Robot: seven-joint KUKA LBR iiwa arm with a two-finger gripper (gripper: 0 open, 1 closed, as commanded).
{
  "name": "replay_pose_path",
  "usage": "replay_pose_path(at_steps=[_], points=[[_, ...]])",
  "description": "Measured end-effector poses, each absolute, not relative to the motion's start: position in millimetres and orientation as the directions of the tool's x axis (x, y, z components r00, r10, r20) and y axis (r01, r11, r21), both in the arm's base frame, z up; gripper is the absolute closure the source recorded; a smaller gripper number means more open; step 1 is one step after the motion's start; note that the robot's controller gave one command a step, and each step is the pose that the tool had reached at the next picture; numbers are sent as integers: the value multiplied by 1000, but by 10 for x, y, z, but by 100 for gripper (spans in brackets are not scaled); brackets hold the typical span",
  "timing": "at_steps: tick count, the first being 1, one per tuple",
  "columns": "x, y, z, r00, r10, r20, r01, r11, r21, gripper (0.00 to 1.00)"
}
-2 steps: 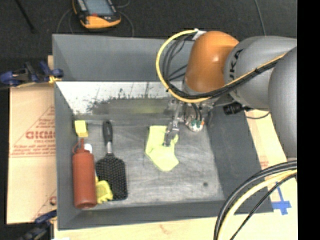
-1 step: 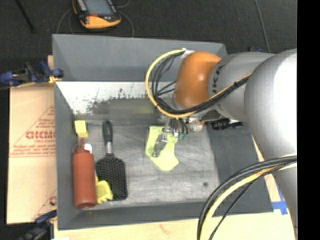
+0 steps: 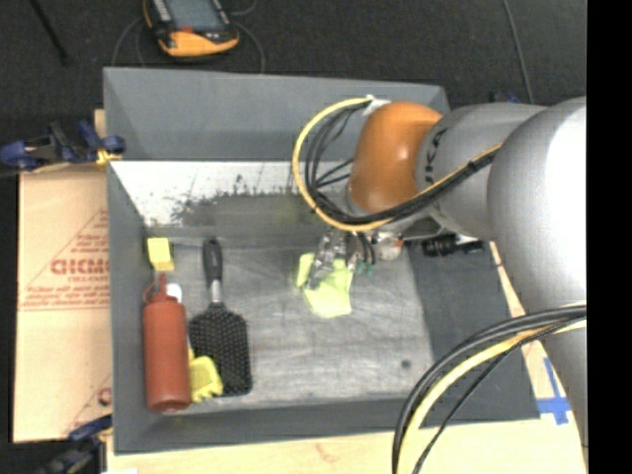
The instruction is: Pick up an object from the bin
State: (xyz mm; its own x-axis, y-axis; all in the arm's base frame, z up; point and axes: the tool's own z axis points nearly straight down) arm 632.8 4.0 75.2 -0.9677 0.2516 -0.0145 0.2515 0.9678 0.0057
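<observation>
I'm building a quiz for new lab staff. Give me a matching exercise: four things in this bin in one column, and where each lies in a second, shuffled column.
1. red bottle
2. black hairbrush
3. small yellow block
4. yellow-green object

A. under the end effector, mid-floor
B. along the left wall of the bin
C. far left, beyond the bottle's top end
D. just right of the bottle

Pairs: 1-B, 2-D, 3-C, 4-A
</observation>
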Motion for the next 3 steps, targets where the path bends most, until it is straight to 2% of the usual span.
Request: replay_pose_path(at_steps=[2, 3], points=[[6321, 39, 774, -968, 252, -11, 252, 968, 5, 100], [6306, 34, 866, -968, 251, -5, 251, 968, 2, 100]])
